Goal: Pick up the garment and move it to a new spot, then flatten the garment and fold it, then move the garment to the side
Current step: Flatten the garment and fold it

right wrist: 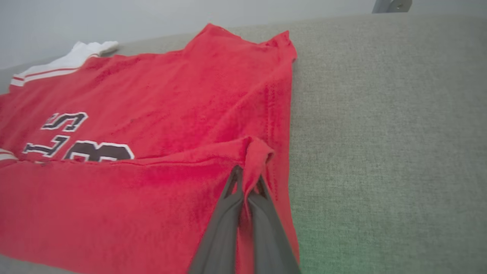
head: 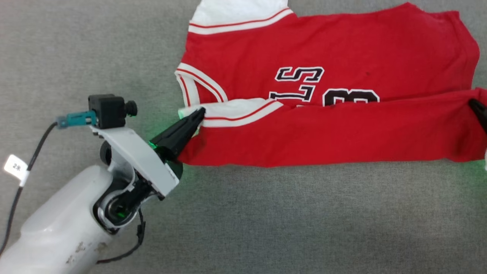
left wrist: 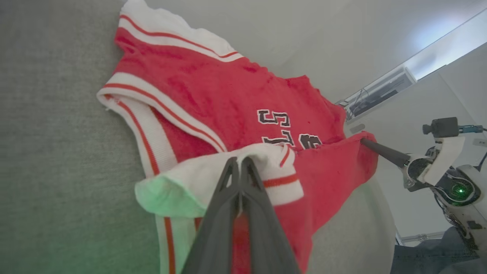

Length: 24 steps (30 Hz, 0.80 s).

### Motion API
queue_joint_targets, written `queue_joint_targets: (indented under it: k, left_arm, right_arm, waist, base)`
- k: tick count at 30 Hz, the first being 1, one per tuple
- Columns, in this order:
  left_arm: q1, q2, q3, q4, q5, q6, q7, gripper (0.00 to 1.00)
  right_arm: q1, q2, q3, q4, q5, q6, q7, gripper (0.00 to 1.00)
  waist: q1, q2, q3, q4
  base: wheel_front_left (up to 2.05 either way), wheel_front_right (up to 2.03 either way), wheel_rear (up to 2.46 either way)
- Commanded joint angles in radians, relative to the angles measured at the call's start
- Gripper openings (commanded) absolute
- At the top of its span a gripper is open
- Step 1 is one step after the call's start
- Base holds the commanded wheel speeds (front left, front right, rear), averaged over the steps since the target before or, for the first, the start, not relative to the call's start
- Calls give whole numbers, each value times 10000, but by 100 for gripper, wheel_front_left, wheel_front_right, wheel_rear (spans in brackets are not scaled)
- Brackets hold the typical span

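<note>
The garment (head: 327,49), a bright red jersey with white striped trim and black-and-white print, lies spread across the grey cloth surface, its near long edge folded over toward the far side. My left gripper (head: 200,112) is shut on the white-trimmed shoulder corner of that folded flap, seen close in the left wrist view with my left gripper (left wrist: 239,161) pinching white cloth. My right gripper (head: 473,103) at the right edge is shut on the red hem corner; the right wrist view has my right gripper (right wrist: 247,177) with red fabric bunched between the fingers. The garment (right wrist: 159,95) fills that view's left.
Grey woven surface (head: 266,220) stretches bare toward me and to the left. A cable and a tag (head: 15,167) hang by my left forearm. In the left wrist view my right arm (left wrist: 445,167) stands at the far right beyond the jersey.
</note>
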<state>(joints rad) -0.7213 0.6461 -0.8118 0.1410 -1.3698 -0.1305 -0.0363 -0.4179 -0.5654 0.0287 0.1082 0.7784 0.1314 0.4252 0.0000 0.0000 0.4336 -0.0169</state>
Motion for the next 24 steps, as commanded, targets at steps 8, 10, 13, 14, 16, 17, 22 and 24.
queue_joint_targets:
  k: [8, 10, 13, 14, 16, 17, 22, 24]
  left_arm:
    - [-785, -126, -1099, 1862, 757, 13, -194, 0]
    - [-922, -134, -1360, 2225, 971, 18, -316, 23]
    - [-1176, -44, -1618, 2471, 1170, 26, -584, 100]
    - [-1249, 29, -1704, 2457, 1211, 24, -633, 100]
    - [-1432, 245, -1855, 2405, 1345, 24, -665, 100]
    - [-1542, 349, -1934, 2344, 1401, 22, -602, 100]
    - [-1974, 1210, -2307, 1817, 1616, 65, 462, 100]
    - [-2167, 1456, -2415, 1402, 1422, 309, 1275, 100]
  right_arm:
    - [-1139, 160, 1274, 1558, -492, -16, -829, 0]
    - [-1267, 160, 1568, 1853, -487, -16, -1030, 0]
    - [-1357, 37, 1984, 2117, -515, -16, -1378, 37]
    - [-1358, 6, 2058, 2142, -484, -16, -1516, 82]
    - [-1261, -110, 2094, 2145, -386, -16, -1776, 100]
    - [-1174, -171, 2099, 2137, -337, -16, -1874, 100]
    - [-724, -412, 1857, 1902, -37, -16, -2258, 100]
    - [-534, -445, 1720, 1828, 47, -16, -2327, 100]
  waist:
    - [0, 0, 554, -227]
    - [0, 0, 491, -200]
    - [0, 0, 252, -130]
    - [0, 0, 133, -106]
    - [0, 0, -141, -42]
    - [0, 0, -284, -9]
    - [0, 0, -1012, 124]
    - [0, 0, -1240, 153]
  base:
    - [0, 0, 0]
    - [0, 0, 0]
    - [0, 0, 0]
    - [0, 0, 0]
    - [0, 0, 0]
    - [0, 0, 0]
    - [0, 0, 0]
    - [0, 0, 0]
